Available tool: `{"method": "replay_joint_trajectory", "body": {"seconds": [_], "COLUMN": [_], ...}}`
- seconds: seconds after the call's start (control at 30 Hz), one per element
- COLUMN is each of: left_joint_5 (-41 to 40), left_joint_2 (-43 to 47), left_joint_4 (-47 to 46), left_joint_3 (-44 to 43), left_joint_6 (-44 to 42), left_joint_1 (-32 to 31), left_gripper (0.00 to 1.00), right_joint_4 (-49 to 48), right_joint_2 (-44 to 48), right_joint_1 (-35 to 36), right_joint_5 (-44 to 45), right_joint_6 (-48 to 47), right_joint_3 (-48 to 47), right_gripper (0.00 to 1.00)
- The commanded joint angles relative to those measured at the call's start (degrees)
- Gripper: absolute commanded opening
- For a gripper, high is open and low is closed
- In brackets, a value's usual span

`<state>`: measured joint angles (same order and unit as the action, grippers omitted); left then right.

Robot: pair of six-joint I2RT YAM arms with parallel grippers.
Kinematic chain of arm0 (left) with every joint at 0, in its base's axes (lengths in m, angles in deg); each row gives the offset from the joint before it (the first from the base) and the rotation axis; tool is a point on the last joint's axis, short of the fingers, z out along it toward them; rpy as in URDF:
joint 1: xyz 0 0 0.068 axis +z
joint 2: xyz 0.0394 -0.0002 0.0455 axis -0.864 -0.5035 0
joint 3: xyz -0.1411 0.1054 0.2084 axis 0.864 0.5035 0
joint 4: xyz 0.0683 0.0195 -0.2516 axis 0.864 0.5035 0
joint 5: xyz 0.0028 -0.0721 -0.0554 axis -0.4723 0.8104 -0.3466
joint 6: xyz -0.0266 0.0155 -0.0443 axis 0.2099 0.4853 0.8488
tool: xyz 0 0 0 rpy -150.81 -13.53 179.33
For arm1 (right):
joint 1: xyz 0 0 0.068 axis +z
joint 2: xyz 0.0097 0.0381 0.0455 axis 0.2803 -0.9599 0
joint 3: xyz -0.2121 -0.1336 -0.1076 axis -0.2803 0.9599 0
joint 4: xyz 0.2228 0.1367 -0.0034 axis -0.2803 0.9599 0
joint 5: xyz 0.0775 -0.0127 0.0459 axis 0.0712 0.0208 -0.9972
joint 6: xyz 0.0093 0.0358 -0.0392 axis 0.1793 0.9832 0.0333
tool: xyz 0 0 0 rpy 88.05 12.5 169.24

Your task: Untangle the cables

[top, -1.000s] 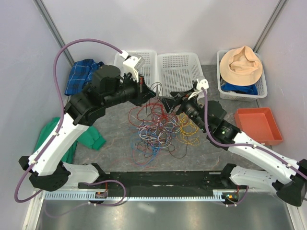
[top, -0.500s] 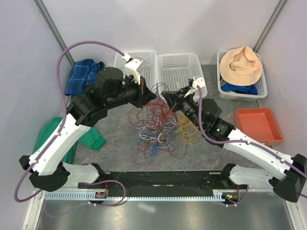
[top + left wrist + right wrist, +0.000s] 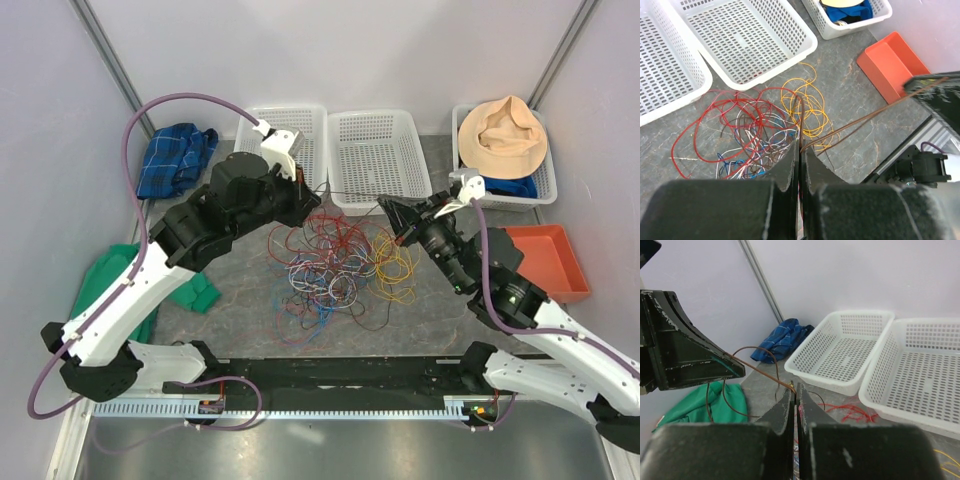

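Two grippers are each pinched shut on one dark brown cable [image 3: 875, 112]. The left gripper [image 3: 800, 146] has its fingers pressed together with the brown strand leaving from between the tips. The right gripper [image 3: 795, 390] is likewise closed, holding the same cable just behind its small brass end. Between the two pincers the brown cable runs nearly straight above the table [image 3: 250, 260], and a slack loop of it hangs near the left gripper in the right wrist view.

Below and between the grippers lies the rest of the cables [image 3: 335, 260], one loose tangled heap on the grey table. Its red loops [image 3: 320, 225] are at the far side, the yellow ones [image 3: 395, 265] are on the right, and white, blue and purple strands are mixed in the middle. How many wires there are of each colour cannot be counted.

Beyond the heap stand three white baskets in a row. The left basket [image 3: 310, 130] and the middle basket [image 3: 375, 160] hold nothing. The right basket [image 3: 500, 200] holds one tan hat [image 3: 505, 135] on top of something blue [image 3: 500, 183]. One orange tray [image 3: 550, 255] sits just in front of that basket. Two cloths lie to the left: a blue plaid cloth [image 3: 172, 158] in the far corner and a green cloth [image 3: 195, 292] nearer, partly under the left arm.
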<state>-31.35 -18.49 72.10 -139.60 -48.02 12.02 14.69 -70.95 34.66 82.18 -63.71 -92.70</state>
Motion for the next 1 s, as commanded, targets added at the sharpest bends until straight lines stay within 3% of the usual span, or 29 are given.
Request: {"method": "replay_joint_trajectory", "body": {"seconds": [0.0,0.1,0.13,0.17,0.3,0.53,0.63,0.73,0.77,0.87,0.97], "left_joint_5": [-13.3,-14.9,-15.1,-15.1,-14.1,-9.1,-2.7,8.1,12.7,18.3,19.5], "left_joint_2": [1.1,1.1,1.1,1.2,1.4,4.2,6.9,12.1,13.5,16.6,14.3], "left_joint_4": [2.3,2.3,2.3,2.4,2.0,-3.4,-8.9,-22.0,-30.7,-45.7,-48.9], "left_joint_3": [1.6,2.5,2.6,2.7,2.8,5.5,9.5,18.6,25.5,36.9,40.6], "left_joint_6": [1.2,1.8,2.0,2.2,3.5,2.2,0.9,0.0,0.0,1.8,4.1], "left_joint_1": [1.7,1.8,1.9,1.9,1.9,1.9,1.9,1.8,1.8,1.7,1.5], "left_gripper": [0.03,0.13,0.23,0.42,0.65,0.70,0.71,0.73,0.74,0.76,0.76], "right_joint_4": [2.1,2.7,3.0,3.4,3.9,3.9,5.3,5.4,5.5,5.8,6.3], "right_joint_2": [7.2,9.9,10.2,10.6,10.2,9.1,8.5,7.7,7.4,6.3,4.9], "right_joint_1": [-1.1,-1.1,-1.1,-1.0,-1.1,-1.2,-1.2,-1.1,-1.1,-1.2,-1.1], "right_joint_5": [12.0,14.1,14.3,14.4,13.1,10.1,9.5,9.6,9.5,8.5,6.2], "right_joint_6": [-3.8,-4.8,-5.0,-5.2,-4.4,-3.3,-2.5,-1.6,-1.1,-0.5,0.5], "right_joint_3": [-2.7,-3.0,-3.1,-3.2,-3.5,-3.5,-4.1,-5.0,-5.4,-7.5,-10.0], "right_gripper": [0.00,0.00,0.00,0.00,0.00,0.00,0.00,0.00,0.00,0.00,0.00]}}
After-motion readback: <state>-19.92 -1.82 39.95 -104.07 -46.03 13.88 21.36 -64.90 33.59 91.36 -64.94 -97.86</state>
